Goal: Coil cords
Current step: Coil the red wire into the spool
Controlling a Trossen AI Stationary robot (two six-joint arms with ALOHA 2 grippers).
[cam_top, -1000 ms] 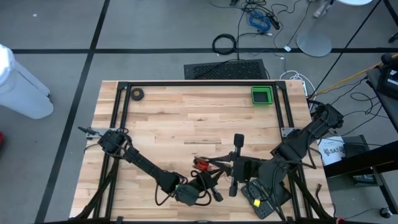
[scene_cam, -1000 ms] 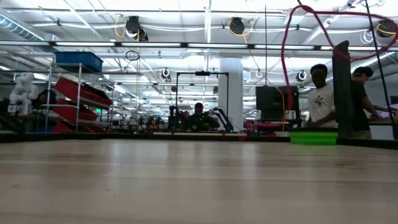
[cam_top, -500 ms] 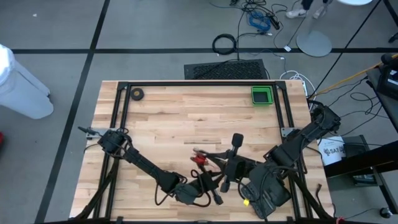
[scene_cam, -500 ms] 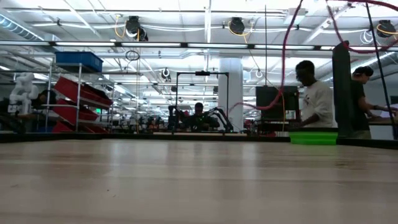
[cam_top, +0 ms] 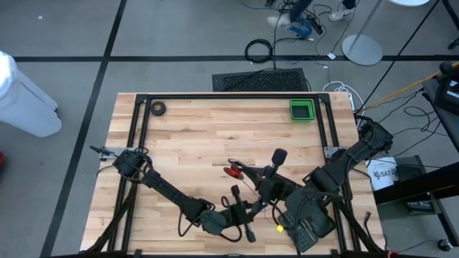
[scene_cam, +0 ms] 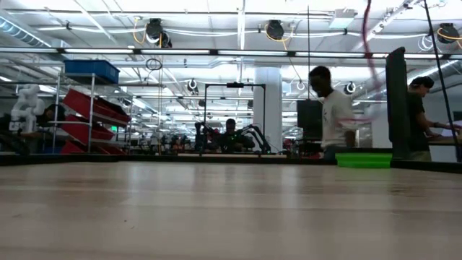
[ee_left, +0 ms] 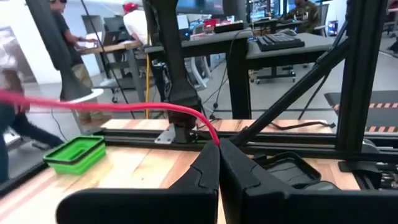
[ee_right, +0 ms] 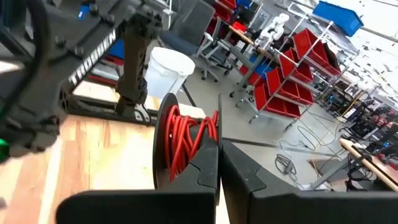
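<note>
Red cord (ee_left: 124, 107) is running slack into the left gripper (ee_left: 219, 155), whose fingers are pinching it closed, near the table's (cam_top: 201, 136) front edge; the right gripper (ee_right: 219, 163), just beside, is clamping its fingers on the black reel (ee_right: 177, 149) wound with red cord

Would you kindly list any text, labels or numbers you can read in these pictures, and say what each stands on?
None can be read for certain.
White label on the stand beside the table's right edge: dark print, too small to read.
Nothing legible on the green tray or the reel.
</note>
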